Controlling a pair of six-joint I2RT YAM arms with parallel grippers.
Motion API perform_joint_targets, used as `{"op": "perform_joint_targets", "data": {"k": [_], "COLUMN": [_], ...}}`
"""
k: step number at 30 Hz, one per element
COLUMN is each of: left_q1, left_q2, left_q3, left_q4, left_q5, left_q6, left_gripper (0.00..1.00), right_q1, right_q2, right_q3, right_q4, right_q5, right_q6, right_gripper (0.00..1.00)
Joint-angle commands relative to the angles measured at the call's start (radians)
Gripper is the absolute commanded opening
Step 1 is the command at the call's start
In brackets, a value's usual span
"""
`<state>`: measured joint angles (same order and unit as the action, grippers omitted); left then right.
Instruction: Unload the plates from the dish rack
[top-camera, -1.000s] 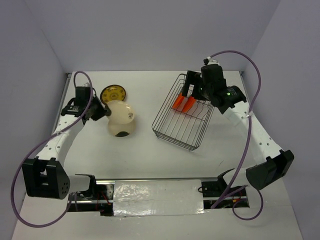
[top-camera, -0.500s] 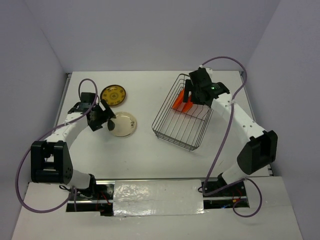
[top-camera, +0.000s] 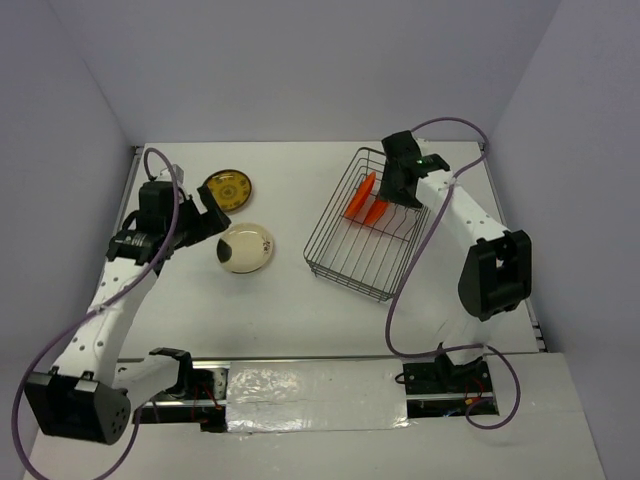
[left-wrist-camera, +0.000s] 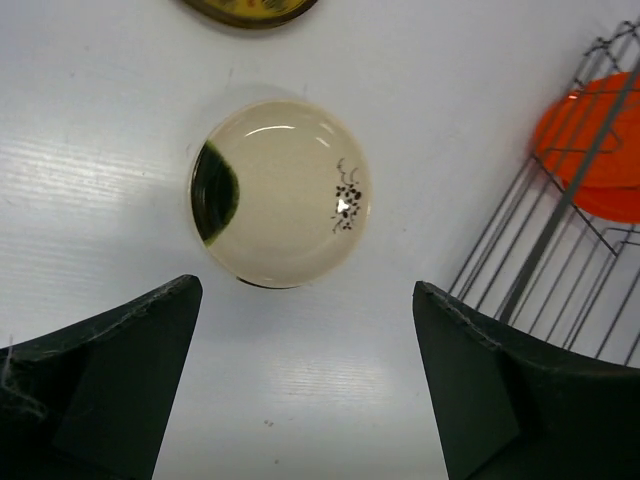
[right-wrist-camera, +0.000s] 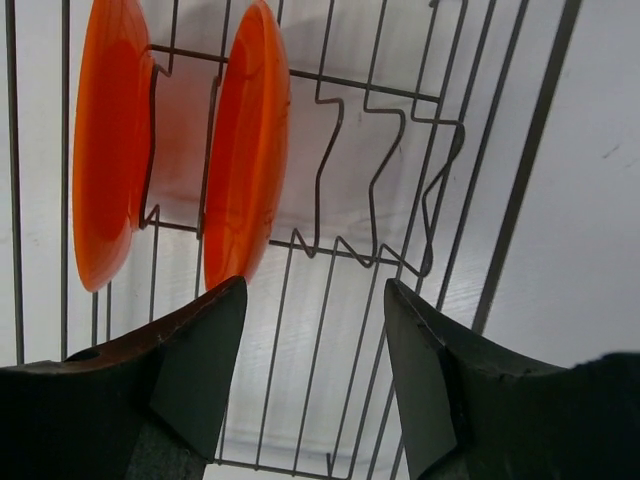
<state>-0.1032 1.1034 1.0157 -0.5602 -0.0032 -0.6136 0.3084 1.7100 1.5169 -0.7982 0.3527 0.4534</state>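
Note:
The dish rack (top-camera: 362, 240) is a dark wire basket right of centre. Two orange plates (top-camera: 363, 196) stand on edge at its far end, seen close in the right wrist view as one plate (right-wrist-camera: 105, 150) behind another (right-wrist-camera: 245, 140). My right gripper (right-wrist-camera: 315, 290) is open above the rack's wires, its left fingertip beside the nearer orange plate's lower rim, nothing between the fingers. A cream plate with a dark blotch (left-wrist-camera: 280, 195) lies flat on the table. My left gripper (left-wrist-camera: 305, 292) is open just short of it. A yellow-brown plate (top-camera: 228, 187) lies flat behind.
The rack's near corner (left-wrist-camera: 560, 250) and an orange plate (left-wrist-camera: 600, 150) show at the right of the left wrist view. The rack's upright tines (right-wrist-camera: 385, 170) stand to the right of the orange plates. Purple cables loop beside both arms.
My left gripper opened and let go of the cream plate, which now lies flat, then drew back. My right gripper came down over the rack by the orange plates and its fingers narrowed.

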Motion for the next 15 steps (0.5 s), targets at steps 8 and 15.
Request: {"op": "perform_joint_targets", "data": {"k": [8,15], "left_q1": [-0.012,-0.013], "left_q2": [-0.096,-0.060], "left_q3": [-0.081,-0.074], "left_q4": [0.014,0.003], "left_q5": [0.074,0.083], "left_q6": [0.138,0.158], "left_gripper": [0.99,0.99], "right_q1": [-0.015,-0.020], "right_q2": [0.072,0.171], "right_q3": [0.106,0.187], "right_q4": [0.060,-0.015], "right_q5": [-0.012,0.040], "right_q6": [0.068,0.100], "right_gripper": [0.58,0.32]}}
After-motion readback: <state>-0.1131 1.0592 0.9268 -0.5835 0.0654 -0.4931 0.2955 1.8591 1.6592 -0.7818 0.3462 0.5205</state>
